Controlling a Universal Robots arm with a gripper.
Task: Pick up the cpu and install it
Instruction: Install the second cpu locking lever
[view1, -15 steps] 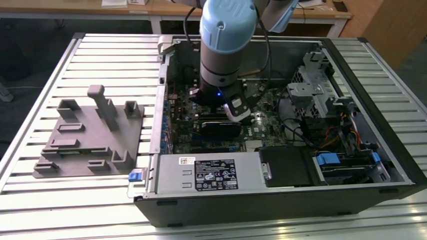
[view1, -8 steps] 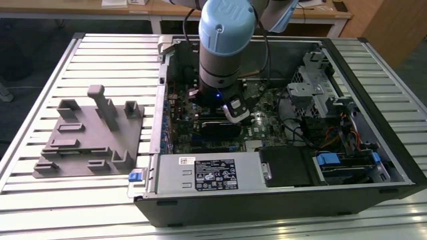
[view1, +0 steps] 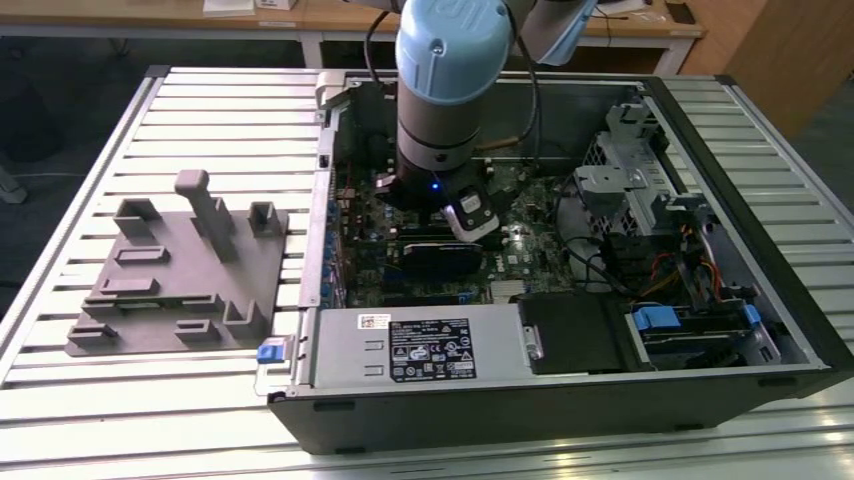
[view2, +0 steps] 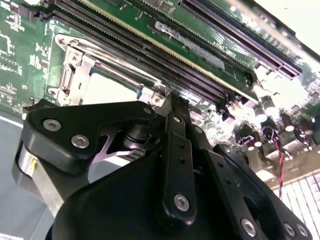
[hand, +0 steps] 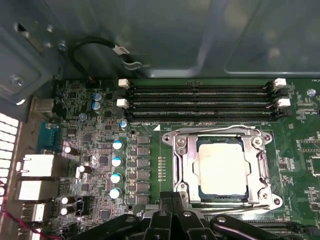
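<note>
Black gripper linkage (view2: 172, 107) is filling the lower half of the second wrist view, fingers (view2: 176, 150) pressed together, clenched, nothing visible between them. Just above the tip, the small flat square cpu with a shiny silver metal top (view2: 107, 87) is sitting in the silver metal socket frame (view2: 75, 62) at left centre; long black memory slots (view2: 200, 55) are running diagonally across the top.

First wrist view: gripper (hand: 172, 202) is poking in at bottom centre, tips closed and touching. cpu (hand: 222, 165) is lying flat and square inside the socket frame (hand: 182, 165) at right centre, just above the fingertips. Green motherboard (hand: 100, 150) is spreading to the left, memory slots (hand: 200, 102) across the upper middle.

Exterior view: blue-and-grey robot arm (view1: 447, 90) is reaching down into the open black computer case (view1: 561, 400) at centre, gripper (view1: 461, 225) low over the board. Grey plastic fixture tray (view1: 174, 290) is sitting at left on the slatted metal table (view1: 80, 420).

Risk, as a judgement: chip looks seated but the frame may not be latched; closed fingers hovering this near could nudge it, scraping socket pins or tilting it out of alignment.
</note>
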